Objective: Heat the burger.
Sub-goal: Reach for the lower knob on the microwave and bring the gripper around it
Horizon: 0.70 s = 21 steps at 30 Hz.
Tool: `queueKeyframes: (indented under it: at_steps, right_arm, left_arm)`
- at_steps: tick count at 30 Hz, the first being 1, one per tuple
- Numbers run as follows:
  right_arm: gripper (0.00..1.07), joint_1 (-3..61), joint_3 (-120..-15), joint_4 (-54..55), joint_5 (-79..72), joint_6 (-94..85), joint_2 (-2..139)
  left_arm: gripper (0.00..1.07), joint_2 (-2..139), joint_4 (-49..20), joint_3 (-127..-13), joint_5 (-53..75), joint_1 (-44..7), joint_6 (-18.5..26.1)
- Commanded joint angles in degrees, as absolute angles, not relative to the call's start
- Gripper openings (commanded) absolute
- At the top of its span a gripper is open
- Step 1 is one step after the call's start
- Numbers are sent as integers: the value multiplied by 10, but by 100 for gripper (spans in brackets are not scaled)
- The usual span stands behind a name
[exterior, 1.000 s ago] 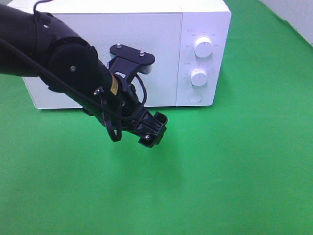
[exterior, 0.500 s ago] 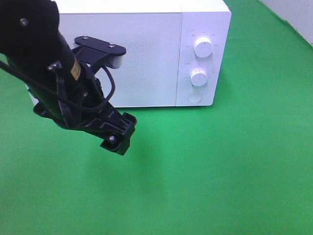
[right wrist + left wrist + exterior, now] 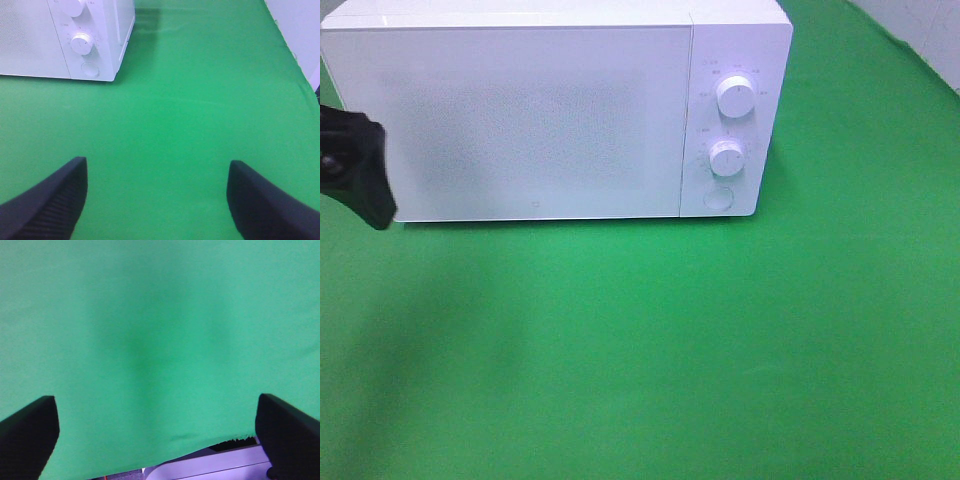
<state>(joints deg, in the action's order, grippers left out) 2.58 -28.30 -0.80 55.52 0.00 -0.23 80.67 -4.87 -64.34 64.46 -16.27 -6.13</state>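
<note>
right end effector [image 3: 155, 200] spread wide, empty, over green cloth [image 3: 200, 100]; white microwave [image 3: 65, 40] beyond.

One microwave [image 3: 540, 110], two knobs [image 3: 735, 96] [image 3: 726, 157], one button [image 3: 719, 198], two pincers [image 3: 156, 402] [image 3: 157, 164].

Bright green cloth [image 3: 720, 350] covers the work surface, with a pale wall [image 3: 930, 35] past its far right corner

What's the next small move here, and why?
Probably ease the right gripper toward the lower knob on the microwave to start heating. Its door is shut, no burger shows in any view, and the right gripper and left gripper stand open and empty. Whether the burger sits inside cannot be seen, so this is a guess.
</note>
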Motion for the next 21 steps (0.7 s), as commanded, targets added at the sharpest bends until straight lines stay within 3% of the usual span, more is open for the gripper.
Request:
queueKeyframes:
  at_steps: [1,4,11,21]
  right_arm:
    - [75,22,-281,-10,549,0,-18]
    - [75,22,-281,-10,549,0,-18]
    - [75,22,-281,-10,549,0,-18]
    - [75,22,-281,-10,549,0,-18]
  left_arm:
    - [100,784,-65,-645,667,-119,-37]
    - [100,752,-63,-645,700,-60,-20]
    - [100,674,-36,-607,705,-2,-15]
    - [100,553,-26,-484,669,7,-18]
